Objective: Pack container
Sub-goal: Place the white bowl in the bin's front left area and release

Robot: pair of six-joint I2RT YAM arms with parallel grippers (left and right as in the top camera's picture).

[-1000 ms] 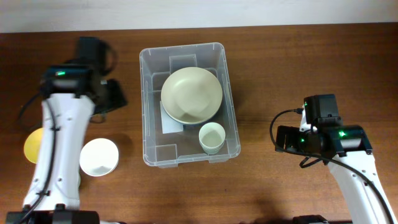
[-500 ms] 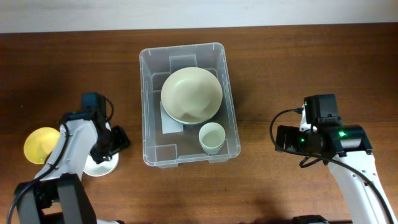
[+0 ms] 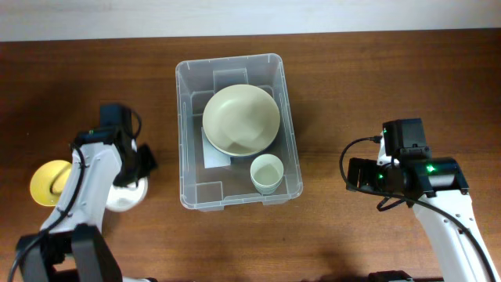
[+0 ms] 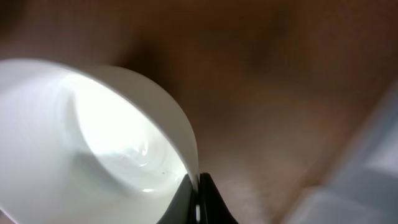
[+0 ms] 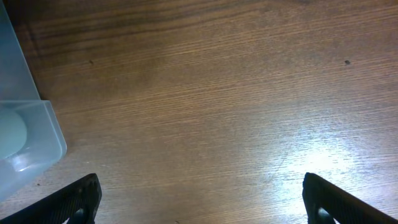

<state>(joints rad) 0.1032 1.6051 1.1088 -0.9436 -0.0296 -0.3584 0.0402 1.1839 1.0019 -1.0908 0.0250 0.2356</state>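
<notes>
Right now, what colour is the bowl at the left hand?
The round bowl is white; left wrist view best.

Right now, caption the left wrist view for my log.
Left gripper pinches the rim of the white bowl; container blurred at lower right.

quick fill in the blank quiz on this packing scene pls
1. The container holds ___ dishes.
2. The left gripper pinches the white bowl by its ___.
3. In the overhead view, the yellow bowl lies to the ___ of the white bowl.
4. The right gripper is ___ and holds nothing.

Missing words: two; rim; left; open.
</notes>
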